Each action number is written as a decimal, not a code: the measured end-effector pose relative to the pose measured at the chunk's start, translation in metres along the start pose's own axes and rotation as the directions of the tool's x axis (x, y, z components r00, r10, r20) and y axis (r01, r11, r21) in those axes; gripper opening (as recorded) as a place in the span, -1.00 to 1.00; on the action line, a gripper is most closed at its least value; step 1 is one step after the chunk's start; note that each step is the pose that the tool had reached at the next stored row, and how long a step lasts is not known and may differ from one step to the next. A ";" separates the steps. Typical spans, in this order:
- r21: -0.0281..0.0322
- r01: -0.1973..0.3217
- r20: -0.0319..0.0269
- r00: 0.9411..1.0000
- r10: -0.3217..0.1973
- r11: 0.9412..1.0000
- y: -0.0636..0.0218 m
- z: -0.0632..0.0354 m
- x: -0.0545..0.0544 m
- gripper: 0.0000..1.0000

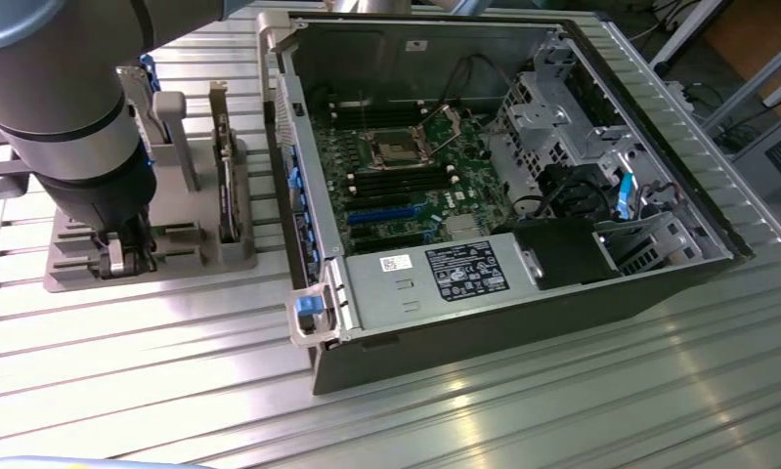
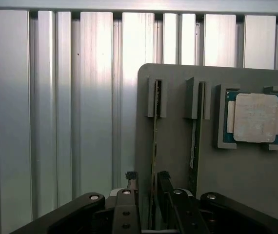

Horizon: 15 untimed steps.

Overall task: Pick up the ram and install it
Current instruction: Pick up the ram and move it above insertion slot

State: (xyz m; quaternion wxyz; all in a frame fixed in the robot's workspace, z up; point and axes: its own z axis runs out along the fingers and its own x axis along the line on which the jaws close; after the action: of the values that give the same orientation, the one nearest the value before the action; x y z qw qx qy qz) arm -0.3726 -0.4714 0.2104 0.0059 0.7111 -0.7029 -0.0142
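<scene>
1. Wrist view: the jaws stand apart, with one fingertip on each side of the ram. The far fingertip is very close to the board. I cannot tell whether it is touching, and nothing looks clamped yet.
2. The ram stands upright on its long edge in a slot of the grey holder. Its far end sits between two small slot posts.
3. In the exterior view, the arm comes straight down onto that holder at the exterior view's left part of the slatted metal bench. The open computer case lies close beside it, toward the exterior view's right.
4. I judge the step in hand to be taking hold of the ram.
   - Centre the stick between the pads so both meet its flat faces together. If one side lands first, the board will lean in its slot.
   - Keep the jaws square to the board's length.
   - Go low enough for a firm hold, but stay clear of the holder's floor.
5. A darker card stands in the next slot, just beside the ram, so the fingertip on that side has little room. A square processor chip sits in a pocket beyond it.
6. The ram shows edge-on as a long, very thin strip with a greenish-yellow edge. From here its faces cannot be seen.
</scene>
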 end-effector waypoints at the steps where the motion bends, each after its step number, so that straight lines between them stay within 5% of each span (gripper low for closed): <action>1: 0.000 0.001 0.000 1.000 -0.001 1.000 0.0000 0.0002 0.000 -0.40; 15: 0.000 0.002 0.000 1.000 -0.002 1.000 0.0058 0.0025 -0.007 -0.44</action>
State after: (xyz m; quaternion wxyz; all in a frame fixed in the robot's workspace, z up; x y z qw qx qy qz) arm -0.3785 -0.4647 0.2082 0.0058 0.7116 -0.7024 -0.0142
